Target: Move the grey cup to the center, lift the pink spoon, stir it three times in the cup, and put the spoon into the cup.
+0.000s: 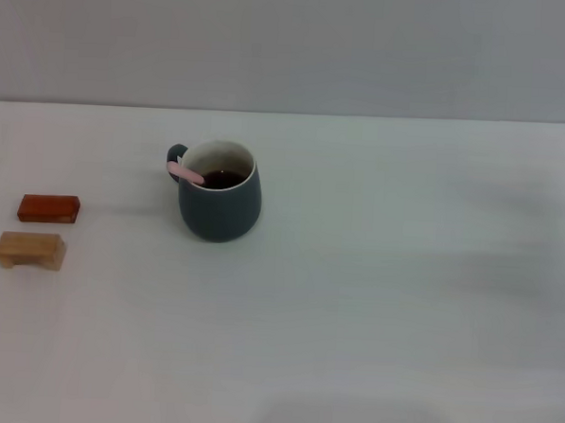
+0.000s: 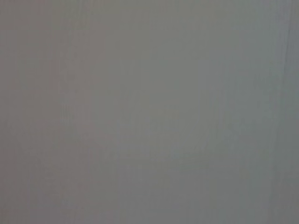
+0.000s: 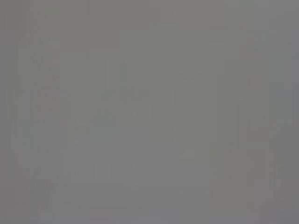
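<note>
We are seeing the grey cup (image 1: 220, 195) standing upright toward ten o'clock of table centre with the pink spoon (image 1: 185, 174) already leaning on its nine-o'clock rim, neither gripper showing, finger state untellable; a careless nudge risks tipping it out.

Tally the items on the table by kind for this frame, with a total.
Grey cup: 1
Pink spoon, resting in the cup: 1
Blocks: 2, a red-brown block and a tan wooden block
Total: 4
Neither gripper is in view.
</note>
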Available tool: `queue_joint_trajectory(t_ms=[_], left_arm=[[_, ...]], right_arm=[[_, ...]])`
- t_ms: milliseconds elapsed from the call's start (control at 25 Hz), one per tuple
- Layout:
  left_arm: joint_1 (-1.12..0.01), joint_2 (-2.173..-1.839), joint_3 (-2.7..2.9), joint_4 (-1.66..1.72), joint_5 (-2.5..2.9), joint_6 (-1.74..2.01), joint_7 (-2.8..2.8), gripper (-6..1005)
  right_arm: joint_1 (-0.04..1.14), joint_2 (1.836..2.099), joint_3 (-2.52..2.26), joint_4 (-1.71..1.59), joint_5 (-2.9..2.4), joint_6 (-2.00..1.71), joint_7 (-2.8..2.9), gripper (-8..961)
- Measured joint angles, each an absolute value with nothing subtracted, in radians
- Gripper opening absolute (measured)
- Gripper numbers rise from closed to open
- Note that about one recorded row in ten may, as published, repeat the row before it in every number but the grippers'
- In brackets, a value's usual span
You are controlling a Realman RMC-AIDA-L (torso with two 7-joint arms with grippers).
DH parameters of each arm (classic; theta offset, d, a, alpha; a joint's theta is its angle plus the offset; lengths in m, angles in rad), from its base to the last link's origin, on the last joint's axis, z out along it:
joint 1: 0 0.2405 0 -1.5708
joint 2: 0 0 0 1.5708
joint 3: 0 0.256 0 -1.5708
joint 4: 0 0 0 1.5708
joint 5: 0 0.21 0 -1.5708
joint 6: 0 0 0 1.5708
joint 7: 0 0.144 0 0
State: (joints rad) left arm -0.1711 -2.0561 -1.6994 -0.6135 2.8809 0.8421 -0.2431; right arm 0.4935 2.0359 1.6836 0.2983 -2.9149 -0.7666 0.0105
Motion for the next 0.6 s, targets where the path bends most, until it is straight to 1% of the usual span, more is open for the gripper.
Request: queue_joint_trajectory(t_ms=[160,320,360,400,480,600], left_arm=[[-0.177,-2.054,-1.724,-0.587,2.881,0.845,-0.240,520],[-0.178,-2.052,-1.744,-0.576,2.882,0.863,-0.240,532],[-0.178,-2.051,-1.746,-0.573,2.882,0.863,-0.241,535],[-0.178,-2.051,-1.746,-0.569,2.882,0.865,-0.245,538],[-0.177,-2.051,-1.746,-0.565,2.883,0.875,-0.254,544],[-0.175,-2.054,-1.745,-0.569,2.884,0.880,-0.253,544]], right_arm=[[0.467,2.050,1.765,0.307,-2.915,-0.794,-0.077,49],[0.440,2.058,1.767,0.312,-2.917,-0.843,-0.081,49],[0.424,2.065,1.765,0.313,-2.918,-0.875,-0.079,49],[0.424,2.065,1.765,0.313,-2.918,-0.875,-0.079,49],[0.401,2.074,1.780,0.318,-2.908,-0.896,-0.069,49],[0.379,2.079,1.787,0.336,-2.888,-0.903,-0.054,49]])
